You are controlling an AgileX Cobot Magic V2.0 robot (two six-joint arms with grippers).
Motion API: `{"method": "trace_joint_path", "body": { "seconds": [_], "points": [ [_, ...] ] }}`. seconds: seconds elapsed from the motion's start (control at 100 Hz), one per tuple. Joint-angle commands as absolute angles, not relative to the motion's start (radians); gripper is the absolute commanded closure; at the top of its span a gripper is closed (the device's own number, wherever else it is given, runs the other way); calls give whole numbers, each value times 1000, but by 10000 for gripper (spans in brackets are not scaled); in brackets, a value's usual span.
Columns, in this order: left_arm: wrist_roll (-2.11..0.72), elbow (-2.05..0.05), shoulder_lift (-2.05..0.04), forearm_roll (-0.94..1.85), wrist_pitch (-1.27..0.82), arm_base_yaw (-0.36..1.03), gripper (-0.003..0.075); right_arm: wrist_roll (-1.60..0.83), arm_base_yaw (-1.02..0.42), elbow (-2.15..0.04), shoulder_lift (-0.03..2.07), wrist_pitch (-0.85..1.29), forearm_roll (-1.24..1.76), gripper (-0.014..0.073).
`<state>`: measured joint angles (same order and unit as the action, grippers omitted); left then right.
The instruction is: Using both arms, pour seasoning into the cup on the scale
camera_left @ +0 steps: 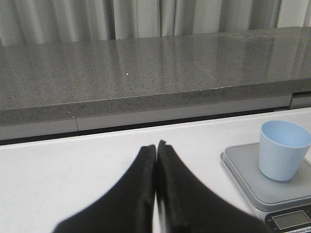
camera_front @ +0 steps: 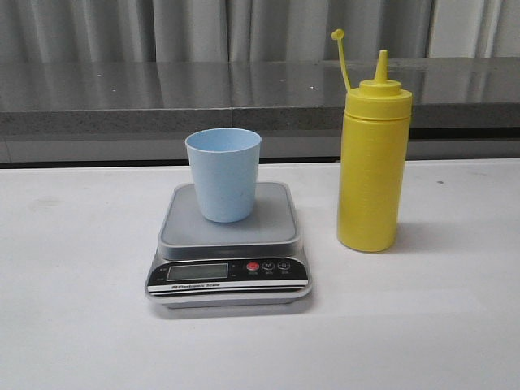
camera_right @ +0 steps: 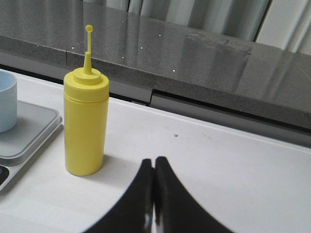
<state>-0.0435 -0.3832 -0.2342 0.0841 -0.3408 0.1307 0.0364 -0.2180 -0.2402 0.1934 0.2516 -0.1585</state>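
Front view: cup (camera_front: 223, 175) stood on scale (camera_front: 229, 244), seasoning (camera_front: 372, 166) upright beside it — arms unseen here. Wrist views: left gripper (camera_left: 156, 148) and right gripper (camera_right: 154, 162) clenched, empty — scale cropped.

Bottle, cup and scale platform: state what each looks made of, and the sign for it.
Yellow bottle: probably soft plastic, semi-matte; faint moulded ridges show on the wall, and the cap hangs on a thin tether.
Cup: likely plastic, matte pale blue; thin even rim, no glaze shine.
Scale: the platform looks like grey plastic or brushed metal, I cannot tell which; the front panel is glossy black.
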Motion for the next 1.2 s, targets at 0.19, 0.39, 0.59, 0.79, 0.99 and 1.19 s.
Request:
{"method": "trace_joint_path", "body": {
  "seconds": [0.19,0.39,0.59,0.79,0.99,1.19],
  "points": [
    [-40,-408,-242,88,-261,129,738,23,-165,-159,28,169,-137,714],
    [-40,-408,-242,88,-261,129,738,23,-54,-95,-27,156,-93,714],
    [-40,-408,-242,88,-261,129,738,23,-1,-33,-27,86,-85,714],
    [-40,-408,-242,88,-261,129,738,23,-1,29,-27,33,-85,714],
    [-40,-408,-242,88,-261,129,738,23,-1,28,-27,50,-92,714],
    [-40,-408,-242,88,-261,129,738,23,-1,28,-27,50,-92,714]
  ]
}}
